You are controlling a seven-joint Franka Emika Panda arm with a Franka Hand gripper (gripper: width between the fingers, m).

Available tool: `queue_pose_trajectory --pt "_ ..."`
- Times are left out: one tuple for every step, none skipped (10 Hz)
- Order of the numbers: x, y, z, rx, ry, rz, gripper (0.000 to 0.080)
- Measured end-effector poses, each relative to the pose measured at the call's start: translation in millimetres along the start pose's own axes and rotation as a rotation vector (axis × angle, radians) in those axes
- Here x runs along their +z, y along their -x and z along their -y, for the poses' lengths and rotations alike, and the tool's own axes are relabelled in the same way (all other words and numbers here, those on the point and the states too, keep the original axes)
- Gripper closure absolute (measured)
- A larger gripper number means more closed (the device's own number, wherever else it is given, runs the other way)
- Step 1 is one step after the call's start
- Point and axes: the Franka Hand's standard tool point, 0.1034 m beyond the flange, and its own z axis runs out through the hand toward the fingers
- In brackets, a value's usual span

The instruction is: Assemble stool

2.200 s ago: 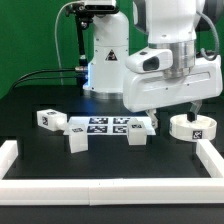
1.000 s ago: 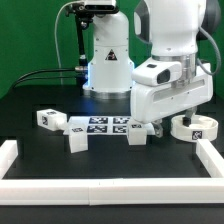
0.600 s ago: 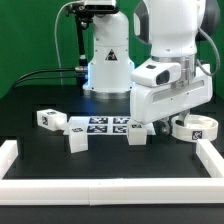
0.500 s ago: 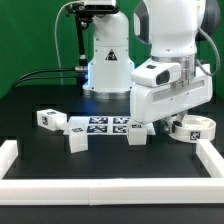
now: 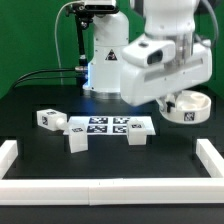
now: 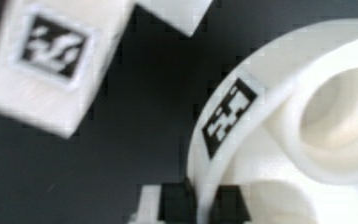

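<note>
White seat [image 5: 190, 106] & legs [image 5: 77, 141] w/ blk-wht tags; blk table [image 5: 110, 165], green backdrop [image 5: 30, 40].

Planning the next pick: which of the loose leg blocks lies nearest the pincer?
The leg by the marker board's right end in the exterior view, close to the pincer gripping the seat. The other two legs lie at its left end.
</note>
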Motion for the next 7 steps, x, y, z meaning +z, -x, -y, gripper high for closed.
queue_pose_trajectory --pt "-10.5 -1.6 -13.3 -0.015 -0.017 0.021 0.0774" --pt "-17.6 -10.0 -22.4 -0.034 -0.002 0.008 0.0774" --pt "-16.8 -12.8 -13.6 -0.047 0.010 0.017 0.0774" --pt "-15.1 -11.9 -13.3 -0.049 0.006 0.019 0.0774" --pt "-15.0 -11.0 -15.6 -0.043 0.006 0.019 0.0774" --pt "-13.3 -11.1 -15.6 -0.044 0.006 0.021 0.0774" --pt "-1.3 -15.8 -19.5 -0.052 0.005 0.030 0.0774"
